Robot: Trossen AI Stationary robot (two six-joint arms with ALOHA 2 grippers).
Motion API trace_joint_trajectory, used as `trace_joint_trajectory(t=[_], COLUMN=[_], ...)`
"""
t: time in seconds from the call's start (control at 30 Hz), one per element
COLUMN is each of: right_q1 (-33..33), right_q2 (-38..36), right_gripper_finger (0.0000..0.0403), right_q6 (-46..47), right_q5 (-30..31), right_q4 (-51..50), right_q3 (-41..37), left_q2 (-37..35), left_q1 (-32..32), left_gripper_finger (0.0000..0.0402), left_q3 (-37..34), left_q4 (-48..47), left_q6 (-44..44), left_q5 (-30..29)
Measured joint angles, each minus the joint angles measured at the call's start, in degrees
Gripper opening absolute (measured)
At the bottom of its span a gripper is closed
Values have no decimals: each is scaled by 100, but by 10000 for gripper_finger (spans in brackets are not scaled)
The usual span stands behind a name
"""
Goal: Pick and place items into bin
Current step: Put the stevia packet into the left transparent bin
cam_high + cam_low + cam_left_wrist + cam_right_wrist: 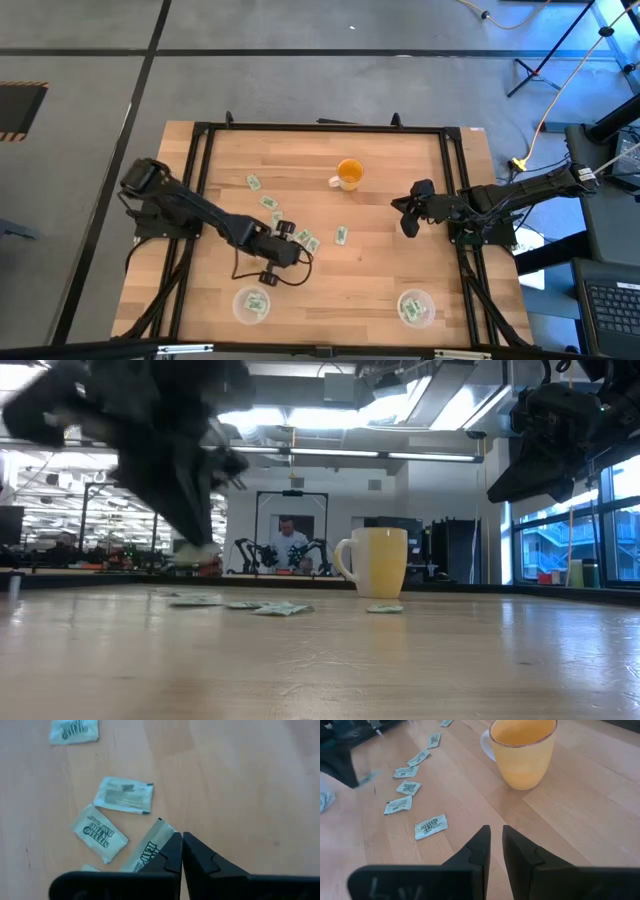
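Down low, the left gripper (181, 851) has its fingers pressed together on a green-and-white paper packet (146, 851) held above the wooden table (240, 785); bare wood lies at three o'clock. The right gripper's (495, 845) fingers stand slightly apart, holding nothing.

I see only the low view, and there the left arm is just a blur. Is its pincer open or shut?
Observer: Shut. In the left wrist view, the left pincer has its fingers together, and the right wrist view shows a packet held in them above the table.
Operator: Where are the bins? I see none.
Observer: The high view shows two round clear ones near the table edge at the picture's bottom: the left bin and the right bin. Both hold packets.
Operator: Does the right pincer hold something?
Observer: No. The right pincer is empty, with its fingers slightly apart, above bare table beside the mug.
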Motion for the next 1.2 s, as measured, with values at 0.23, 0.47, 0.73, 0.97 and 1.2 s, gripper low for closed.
trace_joint_trajectory(t=[0.23,0.47,0.73,0.97,1.2], right_q1=[0,0,0,0,1], right_q2=[-1,-1,0,0,0], right_gripper_finger=[53,53,53,53,53], right_q6=[9,69,350,472,505], right_q5=[0,0,0,0,0], right_q4=[-12,-13,-2,14,17], right_q3=[0,0,0,0,0], left_q2=[-1071,-1323,-785,-126,127], left_q1=[-514,-1536,-2138,-2307,-2359], left_gripper_finger=[3,3,3,3,3], left_q3=[9,9,11,11,11], left_q4=[113,110,82,83,83], left_q6=[-358,25,-481,-660,-863], left_q5=[977,1069,656,660,657])
